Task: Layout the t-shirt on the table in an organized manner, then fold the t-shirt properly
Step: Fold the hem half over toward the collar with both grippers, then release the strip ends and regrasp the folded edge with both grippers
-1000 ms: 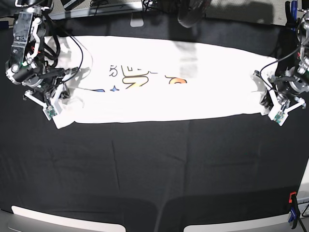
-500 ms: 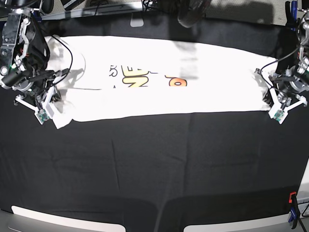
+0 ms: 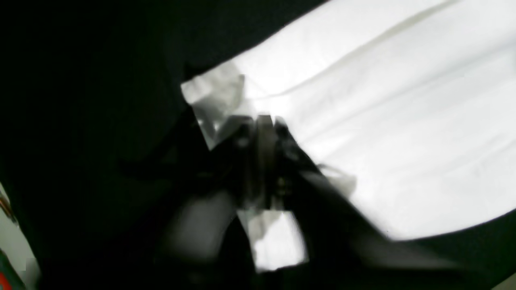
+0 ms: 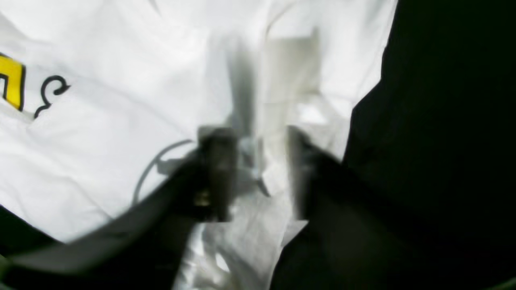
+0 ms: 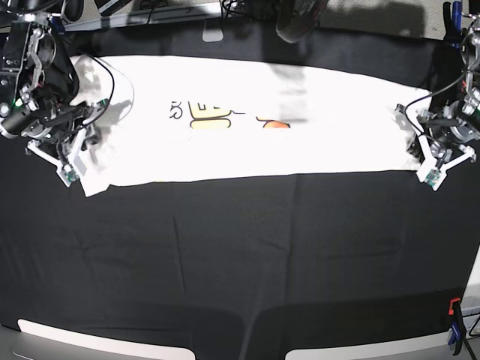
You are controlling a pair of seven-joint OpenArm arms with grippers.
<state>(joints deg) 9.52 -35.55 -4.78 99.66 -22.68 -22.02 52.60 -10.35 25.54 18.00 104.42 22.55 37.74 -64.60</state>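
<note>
T-shirt point(image 5: 247, 120) lies folded over, its print partly covered, across the far part of the black surface point(image 5: 247, 255). Right end effector point(image 4: 254, 169) sits over its sleeve end, fingers apart with cloth between them. Left end effector point(image 3: 262, 161) is at the hem end, fingers nearly shut.

Clamp point(image 5: 454, 334) at edge, cables point(image 5: 161, 6) behind

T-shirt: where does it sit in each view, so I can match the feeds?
Base: the t-shirt lies stretched across the table's far half.
Left wrist: white cloth fills the upper right.
Right wrist: it fills the left and centre.
Shared landmark: the yellow print, absent from the left wrist view.
</note>
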